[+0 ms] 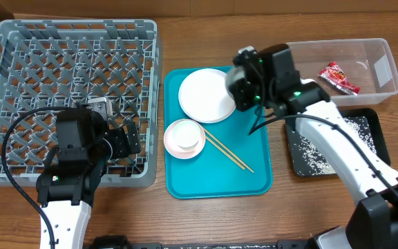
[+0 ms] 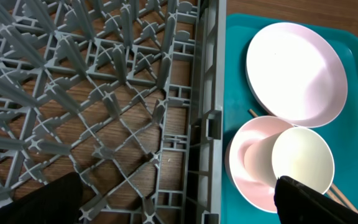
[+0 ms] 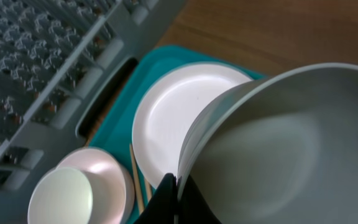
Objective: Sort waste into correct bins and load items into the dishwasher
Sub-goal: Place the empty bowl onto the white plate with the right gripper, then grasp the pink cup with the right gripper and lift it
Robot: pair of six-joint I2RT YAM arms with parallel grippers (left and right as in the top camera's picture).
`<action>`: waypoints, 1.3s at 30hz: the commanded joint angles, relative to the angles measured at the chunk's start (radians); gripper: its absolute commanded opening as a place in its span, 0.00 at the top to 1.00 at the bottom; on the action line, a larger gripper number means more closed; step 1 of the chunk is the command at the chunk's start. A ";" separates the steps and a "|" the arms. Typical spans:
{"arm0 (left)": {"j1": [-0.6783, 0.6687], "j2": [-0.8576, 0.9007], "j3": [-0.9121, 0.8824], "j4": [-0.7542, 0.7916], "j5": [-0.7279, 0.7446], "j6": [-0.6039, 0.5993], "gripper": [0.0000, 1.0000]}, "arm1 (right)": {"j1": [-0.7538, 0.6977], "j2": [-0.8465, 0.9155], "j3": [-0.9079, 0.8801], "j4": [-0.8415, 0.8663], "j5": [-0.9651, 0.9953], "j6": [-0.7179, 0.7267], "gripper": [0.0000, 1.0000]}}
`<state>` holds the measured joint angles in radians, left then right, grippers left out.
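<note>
My right hand is clamped on the grey bowl, left hand apart; next I set it down on the plate.

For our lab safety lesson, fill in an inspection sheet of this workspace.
Surface: wooden table, teal tray in the middle.
Job's things: rack left; plate, cup in pink bowl, chopsticks on teal tray; wrapper in tub; rice in black tray.
Clutter: nothing seen.
Grippers: left gripper open over rack; right gripper shut on grey bowl rim.
Cables: black cable by each arm.
Surroundings: nothing seen.
</note>
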<state>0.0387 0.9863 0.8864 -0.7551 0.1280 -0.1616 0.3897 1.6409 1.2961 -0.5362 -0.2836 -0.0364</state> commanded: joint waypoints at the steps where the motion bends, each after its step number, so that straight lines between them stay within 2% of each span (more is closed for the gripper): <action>1: -0.006 0.001 0.026 0.004 0.011 -0.003 0.00 | 0.046 0.046 0.019 0.080 0.047 0.008 0.96; 10: -0.006 0.001 0.026 0.004 0.011 -0.003 0.00 | 0.120 0.224 0.019 0.145 0.037 0.008 0.96; 11: -0.006 0.001 0.026 0.004 0.011 -0.003 0.00 | 0.122 0.234 0.019 0.150 0.035 0.012 0.89; 12: -0.006 0.001 0.026 0.004 0.011 -0.003 0.00 | 0.122 0.235 0.019 0.148 0.036 0.012 0.77; 15: -0.006 0.001 0.026 0.004 0.011 -0.003 0.00 | 0.122 0.233 0.021 0.134 0.036 0.012 0.65; 17: -0.006 0.001 0.026 0.004 0.011 -0.003 0.00 | 0.121 0.228 0.033 0.101 0.036 0.038 0.62; 18: -0.006 0.001 0.026 0.004 0.011 -0.003 0.00 | 0.119 0.217 0.058 0.045 0.036 0.064 0.55; 19: -0.006 0.001 0.026 0.004 0.011 -0.003 0.00 | 0.117 0.204 0.089 -0.021 0.036 0.068 0.41; 20: -0.006 0.001 0.026 0.004 0.011 -0.003 0.00 | 0.115 0.193 0.115 -0.071 0.036 0.068 0.33; 21: -0.006 0.001 0.026 0.004 0.011 -0.003 0.00 | 0.114 0.181 0.153 -0.137 0.036 0.069 0.16; 23: -0.006 0.001 0.026 0.006 0.011 -0.003 0.00 | 0.113 0.160 0.225 -0.247 0.029 0.089 0.05; 28: -0.006 0.001 0.026 0.008 0.011 -0.003 0.00 | 0.113 0.125 0.272 -0.350 -0.106 0.094 0.00; 31: -0.006 0.001 0.026 0.008 0.011 -0.003 0.00 | 0.120 0.127 0.265 -0.391 -0.196 0.098 0.01; 39: -0.006 0.001 0.026 0.007 0.012 -0.003 0.00 | 0.167 0.153 0.188 -0.370 -0.091 0.220 0.28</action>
<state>0.0387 0.9867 0.8871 -0.7509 0.1280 -0.1616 0.5343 1.7817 1.5291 -0.9279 -0.4030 0.1215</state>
